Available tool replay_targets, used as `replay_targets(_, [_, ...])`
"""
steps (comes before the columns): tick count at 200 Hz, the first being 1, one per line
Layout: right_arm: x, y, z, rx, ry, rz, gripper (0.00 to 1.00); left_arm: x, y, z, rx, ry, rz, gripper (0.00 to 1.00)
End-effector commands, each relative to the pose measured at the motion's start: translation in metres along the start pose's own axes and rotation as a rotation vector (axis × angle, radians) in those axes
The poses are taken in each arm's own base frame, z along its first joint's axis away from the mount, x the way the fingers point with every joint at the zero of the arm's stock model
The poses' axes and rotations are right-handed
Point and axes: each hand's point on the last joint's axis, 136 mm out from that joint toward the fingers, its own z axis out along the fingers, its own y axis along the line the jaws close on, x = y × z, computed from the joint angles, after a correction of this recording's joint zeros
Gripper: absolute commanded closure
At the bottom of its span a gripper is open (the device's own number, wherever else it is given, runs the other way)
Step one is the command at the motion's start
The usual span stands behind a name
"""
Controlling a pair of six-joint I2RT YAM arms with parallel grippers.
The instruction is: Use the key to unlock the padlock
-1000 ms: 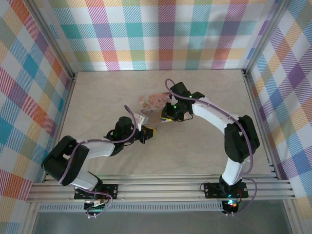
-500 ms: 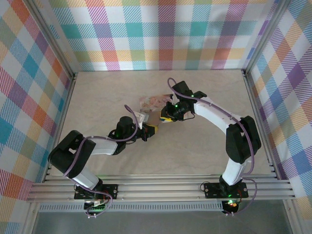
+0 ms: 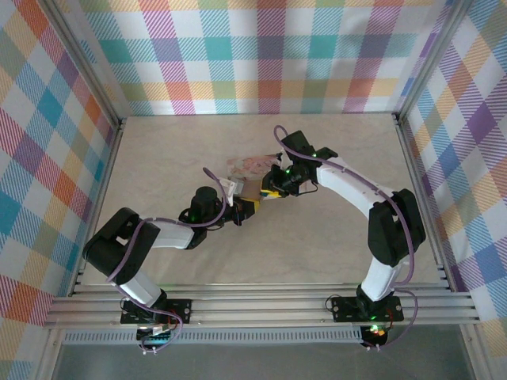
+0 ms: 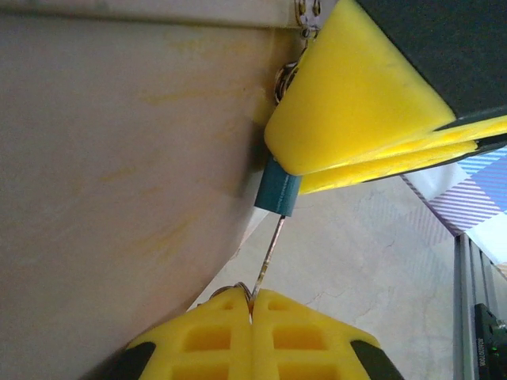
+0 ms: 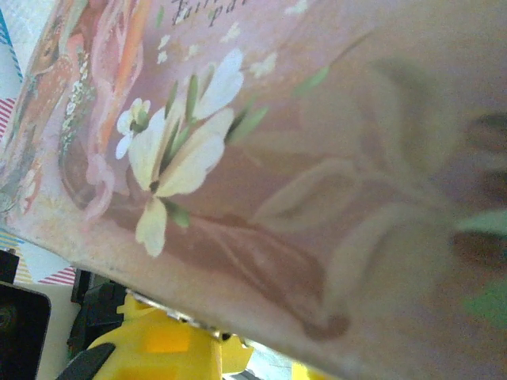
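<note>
Padlock (image 4: 277, 195) gripped in right pincer (image 4: 295, 172), key (image 4: 268, 255) pinched by left pincer (image 4: 250, 305)

The left arm (image 3: 162, 235) and the right arm (image 3: 348, 186) are white and black, with purple cables (image 3: 276, 134), tiny green lights (image 3: 283, 169) and yellow fingers (image 4: 297, 336).

You are looking into a booth whose floor is a pale, stone-veined table (image 3: 317, 245). The back wall (image 3: 261, 55), left wall (image 3: 40, 158) and right wall (image 3: 475, 158) are all covered in plaid of pink, teal, orange, yellow and purple on white. Grey metal uprights (image 3: 89, 67) stand at the far corners, and a slotted metal rail (image 3: 261, 305) runs along your near edge. The light seems soft and even, with only faint shadows, though you cannot tell where it comes from.
</note>
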Motion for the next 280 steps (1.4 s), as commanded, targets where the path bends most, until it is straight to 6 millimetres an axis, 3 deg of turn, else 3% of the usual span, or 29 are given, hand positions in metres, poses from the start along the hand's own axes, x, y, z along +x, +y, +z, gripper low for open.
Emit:
replay_targets(1, [-0.005,0.036,-0.027,-0.113,-0.036,-0.043,1.0,-0.017,-0.014,0.006,0.062,-0.049,0.031,1.0])
replay_targets(127, [0.009,0.034,-0.022,-0.143,0.027,-0.045,1.0,-0.029,-0.016,0.003,0.063,-0.114,0.022,1.0])
replay_targets(280, [0.004,0.027,-0.026,-0.208,0.041,-0.005,1.0,-0.034,-0.029,0.002,0.133,-0.123,0.01,1.0])
